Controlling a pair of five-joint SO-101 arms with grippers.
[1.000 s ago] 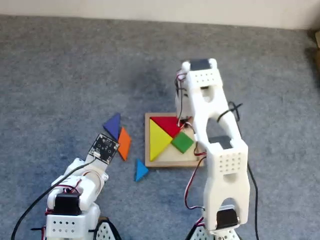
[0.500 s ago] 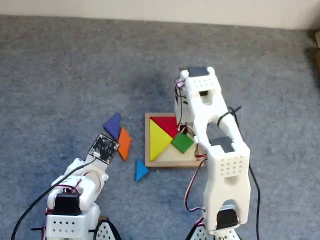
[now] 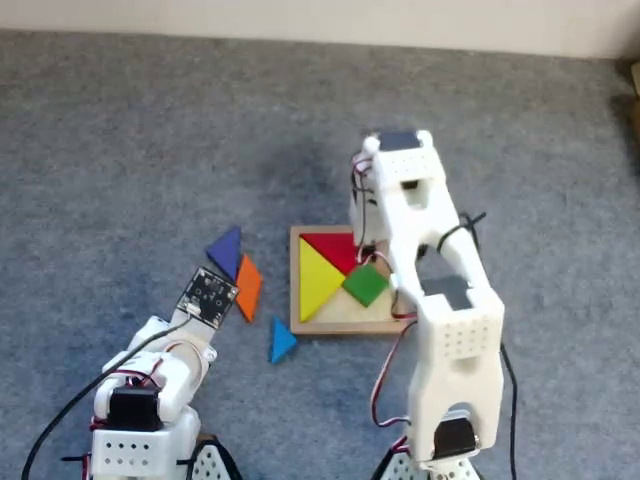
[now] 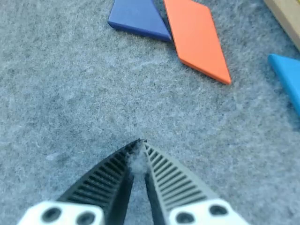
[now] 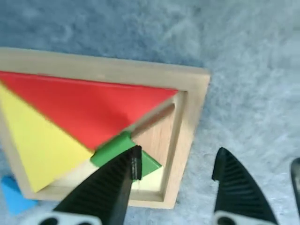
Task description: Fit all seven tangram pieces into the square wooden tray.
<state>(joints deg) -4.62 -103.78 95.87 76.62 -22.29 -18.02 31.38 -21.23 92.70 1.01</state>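
Note:
The square wooden tray holds a red triangle, a yellow triangle and a green square. In the right wrist view my right gripper is open over the tray's right side. One of its fingers is inside against the green square, and the other is outside over the carpet. My left gripper is shut and empty above the carpet, short of the dark blue triangle and orange parallelogram.
Left of the tray, loose on the grey carpet, lie the dark blue triangle, orange parallelogram and a light blue triangle. The right arm stands over the tray's right edge. The left arm sits at the front left.
The right arm has shifted slightly over the tray's right side. The green square has barely moved. The left arm has stayed still.

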